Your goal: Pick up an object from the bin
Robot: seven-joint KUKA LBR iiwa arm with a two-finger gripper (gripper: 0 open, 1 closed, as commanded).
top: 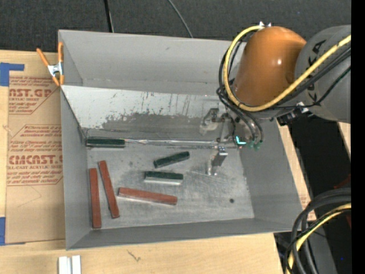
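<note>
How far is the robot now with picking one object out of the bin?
Done: the gripper is down inside the bin, over the floor's right part. In hand: nothing looks lifted; the nearest things, a tilted dark green stick and a flat green stick below it, lie on the floor. Left: grasping one thing and raising it out.

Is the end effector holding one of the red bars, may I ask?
No, all three red bars lie on the bin floor, left of the end effector and apart from it.
</note>
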